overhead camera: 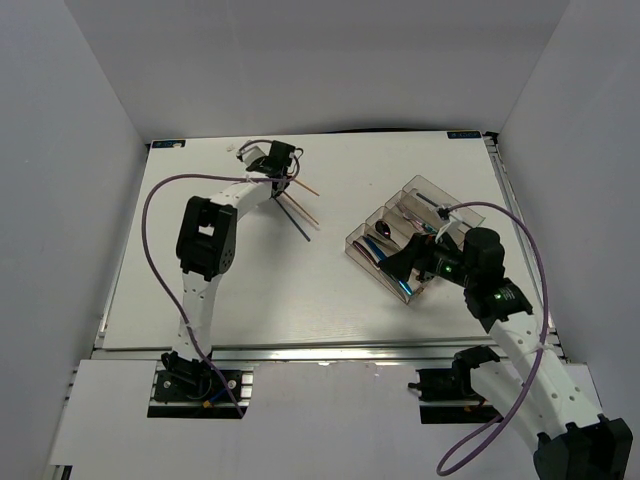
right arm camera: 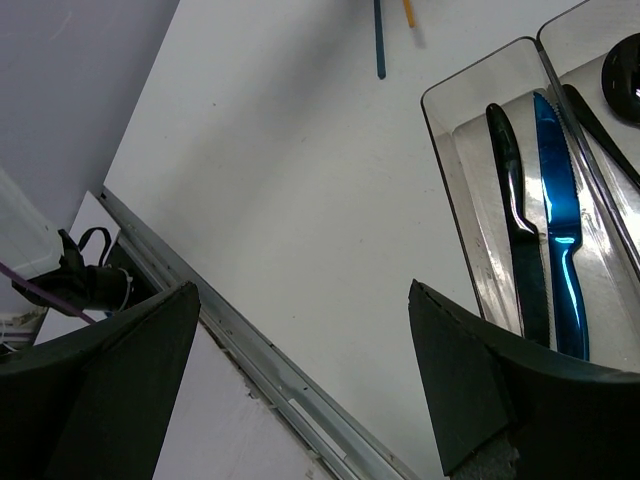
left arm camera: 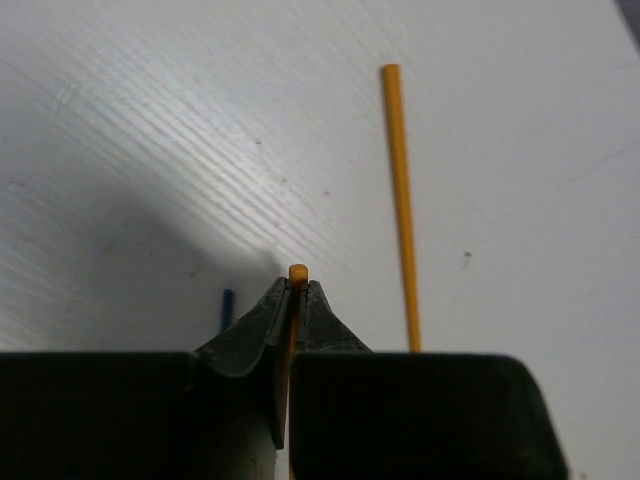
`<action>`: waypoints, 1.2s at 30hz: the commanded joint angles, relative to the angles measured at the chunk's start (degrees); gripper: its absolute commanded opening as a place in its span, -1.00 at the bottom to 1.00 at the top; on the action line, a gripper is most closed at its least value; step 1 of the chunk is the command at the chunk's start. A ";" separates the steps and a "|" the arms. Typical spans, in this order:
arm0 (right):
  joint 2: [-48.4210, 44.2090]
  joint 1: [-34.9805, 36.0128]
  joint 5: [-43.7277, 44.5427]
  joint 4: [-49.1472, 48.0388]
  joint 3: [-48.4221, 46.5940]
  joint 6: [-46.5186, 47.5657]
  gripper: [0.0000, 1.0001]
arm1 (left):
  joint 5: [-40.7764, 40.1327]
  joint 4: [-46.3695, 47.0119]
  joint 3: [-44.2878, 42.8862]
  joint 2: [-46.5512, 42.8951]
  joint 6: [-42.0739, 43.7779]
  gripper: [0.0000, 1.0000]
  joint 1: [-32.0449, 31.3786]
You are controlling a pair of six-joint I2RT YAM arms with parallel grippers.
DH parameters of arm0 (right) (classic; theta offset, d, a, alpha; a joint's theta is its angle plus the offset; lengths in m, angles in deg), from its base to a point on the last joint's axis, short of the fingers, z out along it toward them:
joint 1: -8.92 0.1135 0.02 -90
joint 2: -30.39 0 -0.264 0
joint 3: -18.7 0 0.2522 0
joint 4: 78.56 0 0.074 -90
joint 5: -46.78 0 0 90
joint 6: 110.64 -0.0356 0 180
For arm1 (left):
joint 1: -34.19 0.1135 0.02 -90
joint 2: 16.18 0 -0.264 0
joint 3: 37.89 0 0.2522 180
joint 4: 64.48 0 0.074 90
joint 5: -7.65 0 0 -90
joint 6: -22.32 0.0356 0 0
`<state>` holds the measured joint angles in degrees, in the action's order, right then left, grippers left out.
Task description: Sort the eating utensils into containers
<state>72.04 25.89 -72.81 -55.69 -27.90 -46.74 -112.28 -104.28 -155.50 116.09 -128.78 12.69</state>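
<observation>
My left gripper (overhead camera: pixel 281 170) is at the back of the table, shut on an orange chopstick (left arm camera: pixel 297 273) whose tip sticks out past the fingertips. A second orange chopstick (left arm camera: pixel 400 200) lies on the table just right of it, and a blue stick's tip (left arm camera: pixel 227 303) lies to the left. The clear divided tray (overhead camera: pixel 353 243) sits right of centre. In the right wrist view its end compartment (right arm camera: pixel 440 130) holds a dark knife (right arm camera: pixel 520 230) and a blue knife (right arm camera: pixel 558 220), with a black spoon (right arm camera: pixel 625 65) beside them. My right gripper (right arm camera: pixel 302 288) is open and empty, above the tray's near end (overhead camera: pixel 408 265).
The loose chopsticks (overhead camera: pixel 300 212) and a dark blue stick (overhead camera: pixel 298 230) lie fanned out between the left gripper and the tray. The table's metal front edge (right arm camera: pixel 270 375) shows in the right wrist view. White walls enclose the table on three sides.
</observation>
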 commanded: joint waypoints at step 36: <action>31.03 17.47 9.81 -13.40 -18.93 -3.68 0.55 | 23.52 40.19 52.61 -55.01 3.45 -1.00 -21.30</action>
<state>102.70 41.78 -64.11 -67.12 -44.03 -48.65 -88.33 -67.82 -103.94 63.72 -124.13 -7.81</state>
